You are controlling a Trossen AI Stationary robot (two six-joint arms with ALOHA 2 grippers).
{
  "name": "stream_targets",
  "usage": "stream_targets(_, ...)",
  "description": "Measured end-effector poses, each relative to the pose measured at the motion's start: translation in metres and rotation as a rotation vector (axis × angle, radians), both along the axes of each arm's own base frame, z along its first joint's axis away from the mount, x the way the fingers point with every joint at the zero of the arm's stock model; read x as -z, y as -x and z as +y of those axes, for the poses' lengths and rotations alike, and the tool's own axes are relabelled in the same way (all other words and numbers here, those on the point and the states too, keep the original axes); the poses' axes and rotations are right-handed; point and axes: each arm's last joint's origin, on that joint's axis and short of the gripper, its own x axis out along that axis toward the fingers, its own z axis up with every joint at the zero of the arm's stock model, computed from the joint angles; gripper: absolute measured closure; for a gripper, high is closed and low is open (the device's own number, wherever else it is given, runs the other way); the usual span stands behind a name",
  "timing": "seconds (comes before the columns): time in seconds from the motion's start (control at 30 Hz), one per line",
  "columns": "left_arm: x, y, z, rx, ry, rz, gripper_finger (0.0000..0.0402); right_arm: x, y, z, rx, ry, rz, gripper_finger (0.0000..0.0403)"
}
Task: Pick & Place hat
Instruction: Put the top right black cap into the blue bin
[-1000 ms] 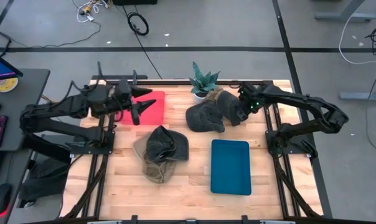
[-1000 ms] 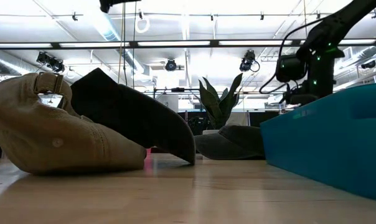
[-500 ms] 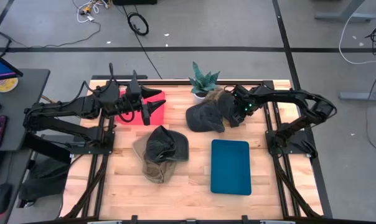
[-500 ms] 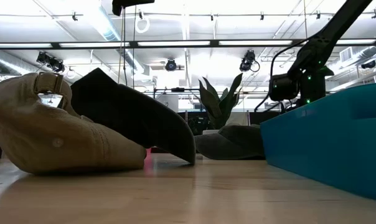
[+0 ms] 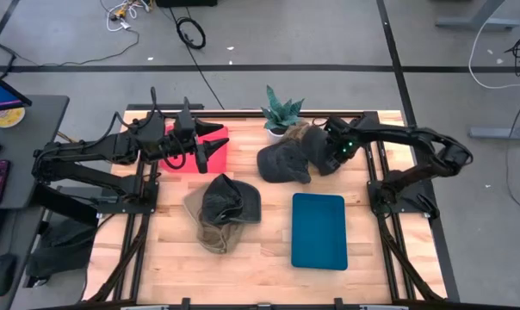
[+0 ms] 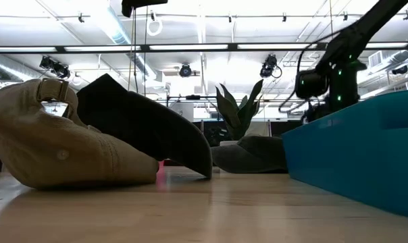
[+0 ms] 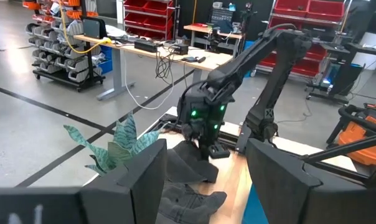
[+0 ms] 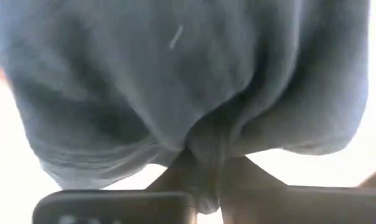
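Note:
Two dark grey hats lie at the far right by the plant: one (image 5: 281,164) rests flat on the wood, the other (image 5: 314,145) sits beside it under my right gripper (image 5: 323,157), which points down and is shut on its cloth (image 8: 175,93). A tan hat (image 5: 210,231) with a dark hat (image 5: 228,200) on top lies mid-table. My left gripper (image 7: 203,186) hangs open and level above the red tray (image 5: 210,138), holding nothing. My right gripper pinches a bunched fold of the grey hat's cloth (image 8: 206,146) between its two fingers, from above, pointing down. The cloth puckers toward the fingers. How many layers are held and whether the hat is clear of the table, I cannot tell.
A blue tray (image 5: 318,231) stands near the front right. The potted plant (image 5: 281,112) stands at the far edge, close behind the held hat. The arms' frames run along both table sides. Bare wood lies at the near left.
My left gripper has gone a little toward the table's right, over the red tray, then kept still. My right gripper has closed on the cloth of the hat by the plant. The hats have kept their places.

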Motion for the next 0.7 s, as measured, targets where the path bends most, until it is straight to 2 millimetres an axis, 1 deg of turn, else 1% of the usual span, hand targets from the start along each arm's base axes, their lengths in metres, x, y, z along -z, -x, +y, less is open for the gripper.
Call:
stream_targets(0.07, 0.000, 0.000, 0.000, 0.000, -0.005, 0.002, 0.0177, -0.012, 0.003, 0.002, 0.000, 0.005, -0.005, 0.0383)
stream_targets(0.2, 0.000, 0.000, 0.000, 0.001, -0.010, 0.004, 0.0177, -0.048, 0.009, 0.007, -0.010, 0.054, -0.039, 0.0389)
stream_targets(0.53, 0.000, 0.000, 0.000, 0.001, -0.010, 0.004, 0.0177, -0.153, 0.026, 0.022, -0.006, 0.215, -0.212, 0.0389)
stream_targets(0.7, 0.000, 0.000, 0.000, 0.001, -0.010, 0.005, 0.0177, -0.196, 0.030, 0.027, -0.016, 0.261, -0.312, 0.0389)
